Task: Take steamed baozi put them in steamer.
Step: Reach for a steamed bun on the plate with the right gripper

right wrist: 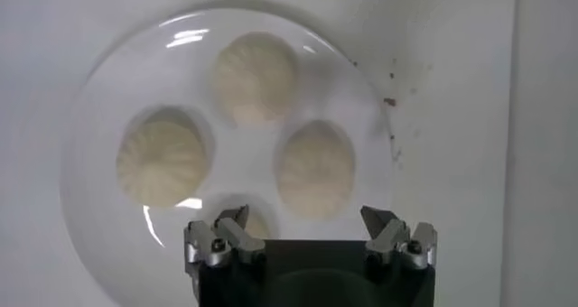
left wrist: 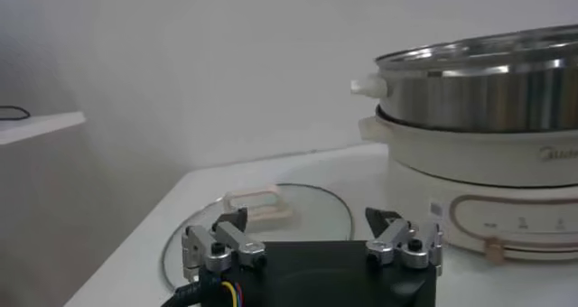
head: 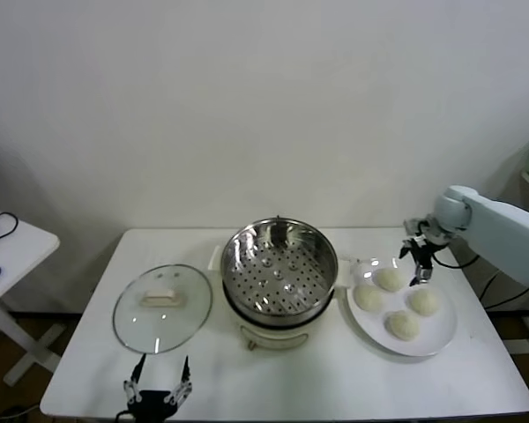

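Observation:
Several cream-white baozi [head: 389, 279] lie on a flat white plate [head: 441, 339] right of the steamer [head: 279, 267], a shiny perforated steel basket on a cream pot base. The basket holds no baozi. My right gripper [head: 419, 261] is open and empty, hovering above the plate's far edge, over the baozi. In the right wrist view the baozi [right wrist: 312, 166] show below the open gripper [right wrist: 305, 218] on the plate [right wrist: 99, 119]. My left gripper [head: 159, 381] is open and empty at the table's front left, near the lid; the left wrist view shows that gripper [left wrist: 307, 220] and the steamer [left wrist: 488, 92].
A round glass lid [head: 162, 307] with a cream handle lies left of the steamer; it also shows in the left wrist view [left wrist: 298, 211]. A small white side table [head: 9, 247] stands at far left. The table's front edge is near the left gripper.

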Controlling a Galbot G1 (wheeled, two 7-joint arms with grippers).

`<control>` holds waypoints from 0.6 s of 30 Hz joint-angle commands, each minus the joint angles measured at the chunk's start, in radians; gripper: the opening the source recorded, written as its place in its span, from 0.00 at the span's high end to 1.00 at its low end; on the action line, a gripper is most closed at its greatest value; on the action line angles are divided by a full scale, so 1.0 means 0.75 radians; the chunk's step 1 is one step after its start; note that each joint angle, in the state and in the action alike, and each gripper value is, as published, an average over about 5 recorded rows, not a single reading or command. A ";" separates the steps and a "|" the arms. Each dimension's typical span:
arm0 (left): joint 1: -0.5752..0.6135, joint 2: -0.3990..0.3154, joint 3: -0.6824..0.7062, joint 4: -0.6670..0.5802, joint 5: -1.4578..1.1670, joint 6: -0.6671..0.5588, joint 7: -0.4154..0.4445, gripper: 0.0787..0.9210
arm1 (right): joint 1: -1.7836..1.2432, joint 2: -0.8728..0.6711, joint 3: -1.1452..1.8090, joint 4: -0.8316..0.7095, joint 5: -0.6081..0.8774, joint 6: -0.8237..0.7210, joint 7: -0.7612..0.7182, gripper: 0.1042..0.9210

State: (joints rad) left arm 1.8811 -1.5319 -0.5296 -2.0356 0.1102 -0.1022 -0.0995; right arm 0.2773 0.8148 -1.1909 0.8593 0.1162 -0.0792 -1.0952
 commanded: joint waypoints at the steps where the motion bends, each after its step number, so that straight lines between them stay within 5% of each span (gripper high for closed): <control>1: 0.000 0.000 -0.019 0.009 0.002 -0.002 0.000 0.12 | -0.035 0.069 0.017 -0.123 -0.016 0.031 -0.020 0.12; 18: -0.004 -0.002 -0.040 0.032 0.010 0.001 0.000 0.12 | -0.171 0.176 0.195 -0.268 -0.117 0.072 0.039 0.12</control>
State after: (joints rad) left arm 1.8771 -1.5331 -0.5577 -2.0127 0.1172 -0.1028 -0.0991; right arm 0.1665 0.9231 -1.0735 0.7028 0.0504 -0.0359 -1.0703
